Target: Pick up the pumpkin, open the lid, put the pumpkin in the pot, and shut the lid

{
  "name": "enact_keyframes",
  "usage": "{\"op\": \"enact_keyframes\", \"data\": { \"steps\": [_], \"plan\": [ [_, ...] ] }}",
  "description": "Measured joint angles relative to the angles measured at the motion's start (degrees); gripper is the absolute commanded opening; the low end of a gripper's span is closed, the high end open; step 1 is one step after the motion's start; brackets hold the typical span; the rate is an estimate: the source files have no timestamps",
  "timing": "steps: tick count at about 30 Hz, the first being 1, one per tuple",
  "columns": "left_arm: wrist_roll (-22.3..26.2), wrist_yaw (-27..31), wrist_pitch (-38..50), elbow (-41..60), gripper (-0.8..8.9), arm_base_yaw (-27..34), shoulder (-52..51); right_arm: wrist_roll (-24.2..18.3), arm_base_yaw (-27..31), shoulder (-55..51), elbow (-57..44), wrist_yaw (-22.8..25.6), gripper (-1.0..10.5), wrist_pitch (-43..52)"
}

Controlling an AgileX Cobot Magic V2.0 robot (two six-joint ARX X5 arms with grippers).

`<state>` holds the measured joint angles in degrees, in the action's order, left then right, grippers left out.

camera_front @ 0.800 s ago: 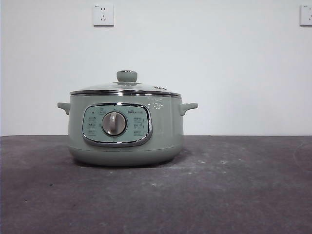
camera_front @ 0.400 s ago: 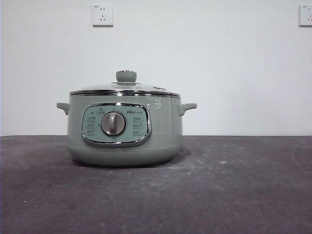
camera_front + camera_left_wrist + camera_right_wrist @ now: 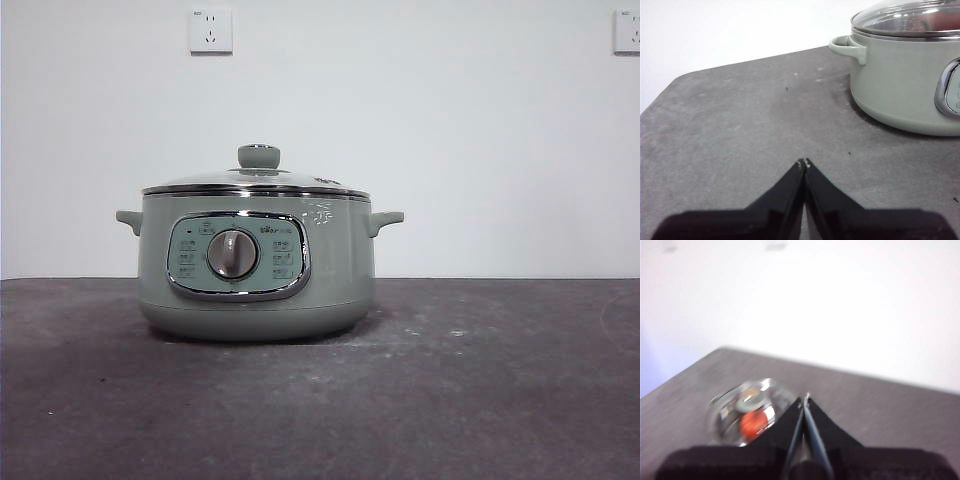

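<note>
The sage-green pot (image 3: 257,290) stands left of centre on the dark table, with the glass lid (image 3: 257,181) seated on its rim. Neither arm shows in the front view. My left gripper (image 3: 804,162) is shut and empty, low over the table and apart from the pot (image 3: 900,85) on its handle side; the lid (image 3: 907,17) is closed there too. From high up, the blurred right wrist view looks down on the lid (image 3: 742,405), and the orange pumpkin (image 3: 753,423) shows through the glass inside the pot. My right gripper (image 3: 805,397) is shut on nothing.
A white wall rises behind the table, with one outlet (image 3: 210,30) above the pot and another (image 3: 627,30) at the far right. The table's rounded corner (image 3: 677,82) lies beyond my left gripper.
The pot sits a hair further left in the front view than a second ago. Nothing else differs there, but my right gripper has risen, moved sideways and turned.
</note>
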<state>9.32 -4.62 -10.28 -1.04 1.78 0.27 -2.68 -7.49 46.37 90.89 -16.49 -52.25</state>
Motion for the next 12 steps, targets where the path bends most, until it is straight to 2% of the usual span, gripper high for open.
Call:
{"op": "enact_keyframes", "data": {
  "steps": [6, 12],
  "plan": [
    [0.0, 0.0, 0.0, 0.0, -0.03, 0.0, 0.0, -0.35, 5.97, -12.26, -19.89, -0.02, 0.0, 17.92],
    [0.0, 0.0, 0.0, 0.0, -0.03, 0.0, 0.0, -0.02, 8.35, -23.39, -42.21, 0.0, 0.0, 33.27]
  ]
}}
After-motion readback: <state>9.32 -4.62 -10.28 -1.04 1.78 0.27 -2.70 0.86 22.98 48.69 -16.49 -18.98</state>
